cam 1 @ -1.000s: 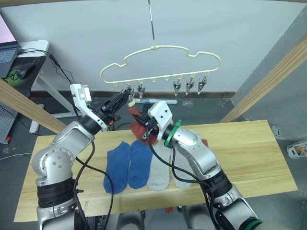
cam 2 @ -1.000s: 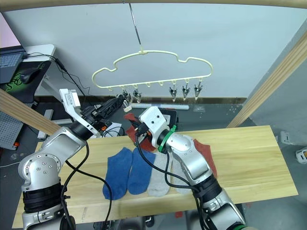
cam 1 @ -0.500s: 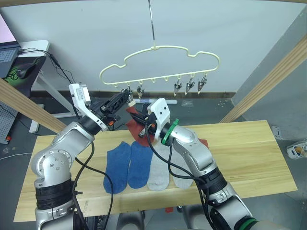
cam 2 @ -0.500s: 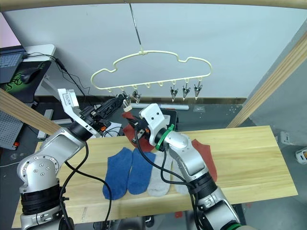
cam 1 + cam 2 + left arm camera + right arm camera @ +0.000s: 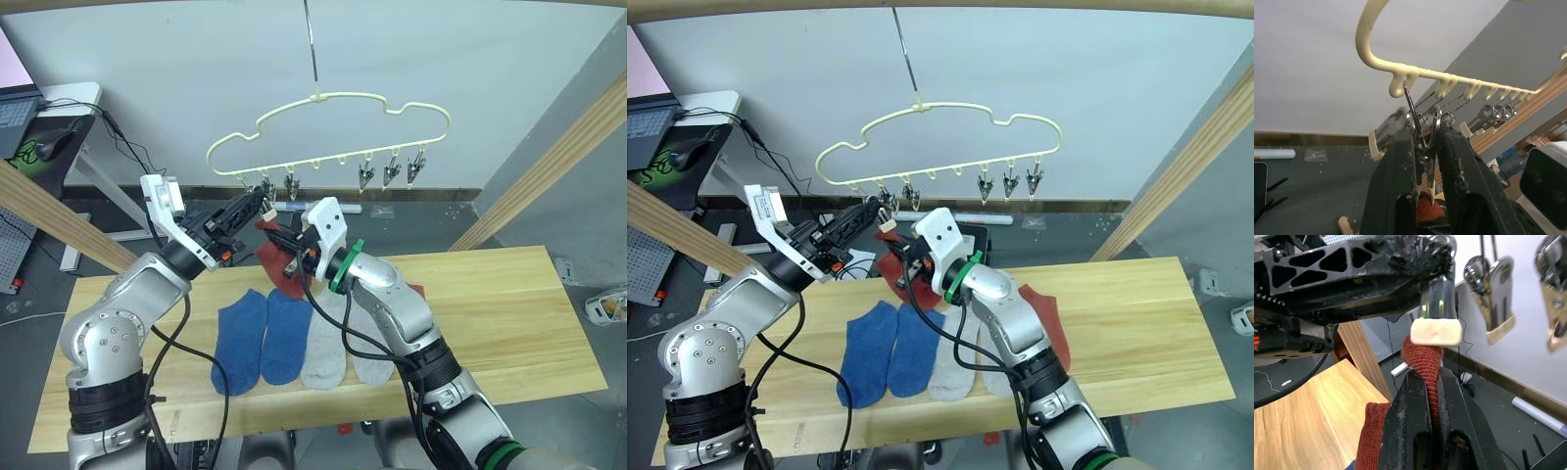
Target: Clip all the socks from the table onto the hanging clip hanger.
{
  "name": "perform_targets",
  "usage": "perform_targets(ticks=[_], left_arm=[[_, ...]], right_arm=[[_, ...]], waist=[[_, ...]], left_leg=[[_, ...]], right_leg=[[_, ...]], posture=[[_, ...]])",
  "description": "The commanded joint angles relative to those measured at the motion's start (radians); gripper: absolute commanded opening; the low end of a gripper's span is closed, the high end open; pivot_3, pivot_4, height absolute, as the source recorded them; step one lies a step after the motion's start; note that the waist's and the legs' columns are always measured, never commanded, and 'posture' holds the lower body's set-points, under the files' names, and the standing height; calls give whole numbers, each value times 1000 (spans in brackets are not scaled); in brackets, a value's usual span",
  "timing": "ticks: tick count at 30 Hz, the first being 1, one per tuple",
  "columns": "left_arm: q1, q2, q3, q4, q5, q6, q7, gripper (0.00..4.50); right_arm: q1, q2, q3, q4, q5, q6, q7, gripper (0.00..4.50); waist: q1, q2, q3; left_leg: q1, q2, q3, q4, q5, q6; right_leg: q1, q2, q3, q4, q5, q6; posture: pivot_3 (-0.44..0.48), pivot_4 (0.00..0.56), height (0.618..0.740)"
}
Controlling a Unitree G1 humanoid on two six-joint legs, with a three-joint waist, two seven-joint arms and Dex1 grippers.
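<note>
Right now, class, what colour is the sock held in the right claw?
Rust red sock, clearest in the right wrist view, pinched in the right claw.

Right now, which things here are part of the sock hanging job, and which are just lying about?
Part of the job:
- clip hanger
- rust red sock held by the right gripper
- left gripper squeezing the end clip
- second rust red sock, blue socks and grey socks on the table

Lying about:
- laptop
- computer mouse

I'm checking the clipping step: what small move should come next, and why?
Probably raise the right gripper slightly, feeding the rust red sock into the clip squeezed by the left gripper. The sock's tip sits just beneath the clip's pad.
</note>
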Motion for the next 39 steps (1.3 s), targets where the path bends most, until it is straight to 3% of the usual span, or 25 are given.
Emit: perform_targets(ticks=[1, 15, 24, 31, 32, 37, 39], left_arm=[[10, 11, -2, -43, 6, -21, -18, 361], [23, 13, -8, -46, 29, -30, -26, 361], [33, 25, -5, -56, 19, -21, -33, 3082], [50, 45, -3, -63, 26, -22, -37, 3082], [51, 47, -4, -63, 28, -22, -37, 3124], [72, 66, -6, -69, 59, -38, -46, 3124], [81, 74, -6, -73, 77, -46, -50, 3124]], right_arm=[[-15, 15, -3, -35, 24, -8, 18, 0], [-35, 43, -1, -13, 24, -19, 20, 0], [-71, 59, -2, 47, 7, -45, 10, 0], [-112, 63, -19, 117, -8, -59, -22, 0], [-114, 62, -20, 121, -8, -59, -24, 539], [-112, 42, -7, 120, -27, -57, -27, 2163], [-103, 31, -3, 110, -38, -52, -27, 2163]], waist=[[0, 0, 0], [0, 0, 0], [1, -2, -1], [1, -2, -1], [1, -2, -1], [0, -3, -2], [0, -3, -2]], left_leg=[[0, 0, 0, 0, 0, 0], [1, -1, 0, 3, -1, 2], [1, -1, -1, 5, -1, 2], [1, -1, -1, 6, -1, 2], [1, -1, -1, 6, -1, 2], [1, -1, -1, 6, -1, 2], [1, -1, -1, 6, -1, 2]], right_leg=[[0, 0, 0, 0, 0, 0], [-2, 0, 0, 11, 0, 0], [-2, 0, -1, 12, 0, 0], [-2, 0, -1, 12, 0, 0], [-2, 0, -1, 12, 0, 0], [-2, 0, -1, 12, 0, 0], [-2, 0, -1, 12, 0, 0]], posture=[[-34, 276, 738], [-26, 276, 738], [-19, 272, 738], [-15, 269, 738], [-14, 269, 738], [-18, 267, 738], [-17, 267, 738]])
